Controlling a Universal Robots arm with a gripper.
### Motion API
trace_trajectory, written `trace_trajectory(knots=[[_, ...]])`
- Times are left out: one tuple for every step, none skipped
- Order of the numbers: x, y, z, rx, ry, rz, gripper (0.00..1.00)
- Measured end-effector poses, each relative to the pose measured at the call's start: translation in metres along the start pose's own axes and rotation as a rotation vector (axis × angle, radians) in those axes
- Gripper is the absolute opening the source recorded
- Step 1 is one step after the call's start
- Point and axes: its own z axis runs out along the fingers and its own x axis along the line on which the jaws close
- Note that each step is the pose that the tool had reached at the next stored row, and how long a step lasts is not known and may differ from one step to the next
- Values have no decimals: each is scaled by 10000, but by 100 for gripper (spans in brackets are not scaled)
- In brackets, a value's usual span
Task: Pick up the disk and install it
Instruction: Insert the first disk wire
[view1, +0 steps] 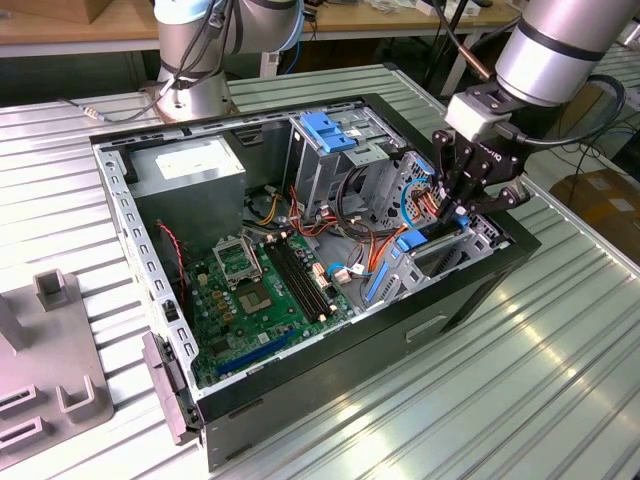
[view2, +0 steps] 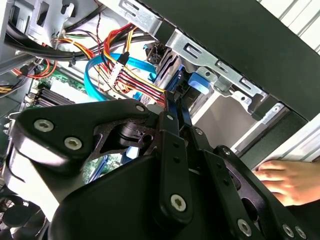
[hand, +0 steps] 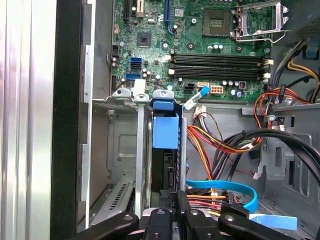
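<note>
Here the black multi-link gripper on the silver robot arm reaches down into the open black desktop computer case lying on its side on the ribbed metal table, at the case's corner toward the exterior view's right. Its fingers are drawn close together on the edge of the disk, a flat drive framed by blue plastic carrier rails, which stands on edge in the grey metal drive bay along the case wall; in the first wrist view its blue end tab sits at the bay's rim, beside a silver bracket. In the second wrist view the gripper's black linkages converge on the same narrow blue-edged slab. A light-blue flat data cable and a bundle of red, yellow and orange power wires loop just beside the disk. The green motherboard covers the case floor, with the grey power-supply box at the far corner toward the exterior view's left. A person's hand rests outside the case wall in the second wrist view.
</note>
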Motion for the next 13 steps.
trace_trajectory(knots=[[0, 0, 7, 0, 4, 0, 16], [1, 0, 13, -1, 10, 0, 16], [2, 0, 13, -1, 9, 0, 16], [1, 0, 14, 0, 7, 0, 16], [1, 0, 17, 0, 3, 1, 16], [1, 0, 17, 1, 2, 0, 16], [1, 0, 17, 1, 2, 0, 16], [1, 0, 17, 0, 2, 1, 16], [1, 0, 18, 0, 1, 0, 16], [1, 0, 25, 1, -15, 0, 17], [1, 0, 24, 1, -11, 1, 17], [2, 0, 13, 0, 2, 0, 24], [2, 0, 1, 0, 3, 0, 24]])
